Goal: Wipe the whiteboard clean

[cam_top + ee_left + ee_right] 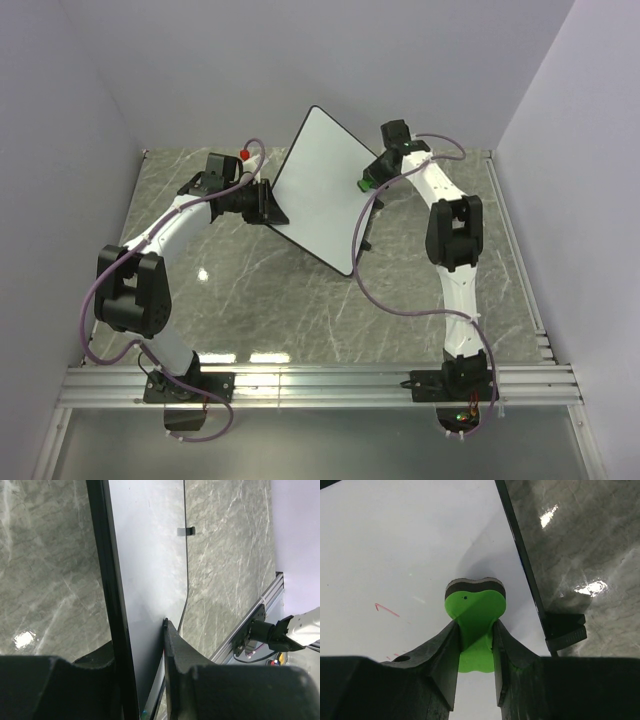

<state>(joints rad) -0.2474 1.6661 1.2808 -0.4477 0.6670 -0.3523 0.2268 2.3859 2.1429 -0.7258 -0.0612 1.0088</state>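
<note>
The whiteboard (pixel 318 185) is held tilted above the table, its white face toward the right arm. My left gripper (pixel 268 205) is shut on the whiteboard's left edge; in the left wrist view its fingers (pixel 175 650) clamp the thin board (pixel 150 570) by its black rim. My right gripper (pixel 372 178) is shut on the green bow-shaped eraser (pixel 475 611), whose dark felt side presses against the board face (pixel 395 545) near its right rim. A short red mark (pixel 386 609) remains on the board left of the eraser.
The grey marble table (pixel 250 290) lies under the board. Grey walls enclose the back and sides. An aluminium rail (pixel 320 385) runs along the near edge with both arm bases. A black board foot (pixel 565 630) sticks out near the right gripper.
</note>
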